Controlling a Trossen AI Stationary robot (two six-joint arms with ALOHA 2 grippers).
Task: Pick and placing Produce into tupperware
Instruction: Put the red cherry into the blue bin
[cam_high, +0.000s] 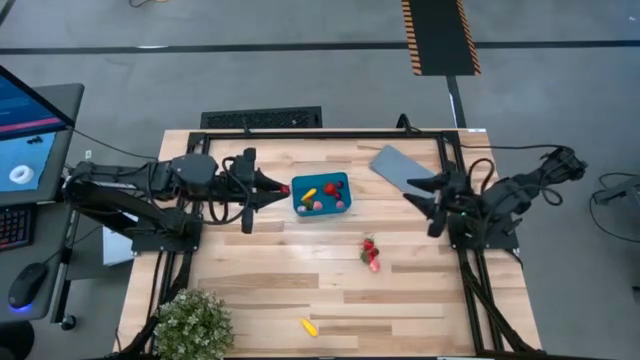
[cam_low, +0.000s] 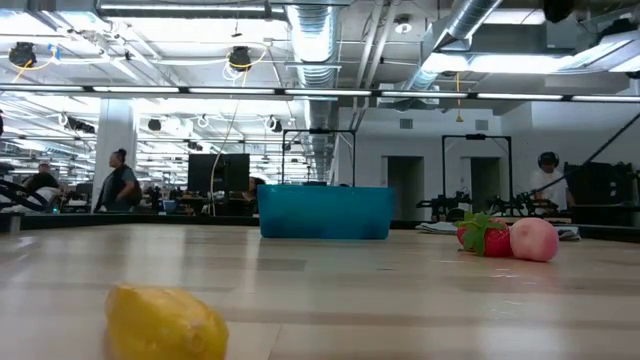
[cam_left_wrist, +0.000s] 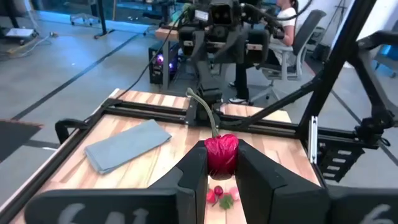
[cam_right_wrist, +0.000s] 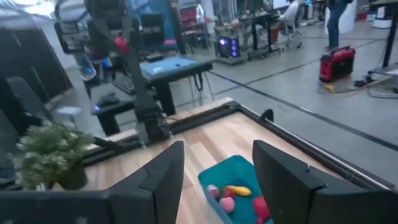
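Our left gripper (cam_high: 281, 187) was clamped on a small red cherry (cam_left_wrist: 221, 154) with a green stem, just beside the teal tupperware (cam_high: 321, 194); a few fruits already lay inside it; the cherry looked light, smooth and easy to squash, so we thought a soft pinch around its round middle was best; our right gripper (cam_right_wrist: 217, 165) waited by the grey cloth (cam_high: 402, 168), its fingers apart and holding nothing; strawberries (cam_high: 370, 251) and a yellow piece (cam_high: 309, 326) lay on the table (cam_high: 260, 270).

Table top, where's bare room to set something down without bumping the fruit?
Free: the wood between the plant and the left gripper, and the front right corner past the yellow piece. Crowded: around the tupperware, the strawberry cluster and the grey cloth.
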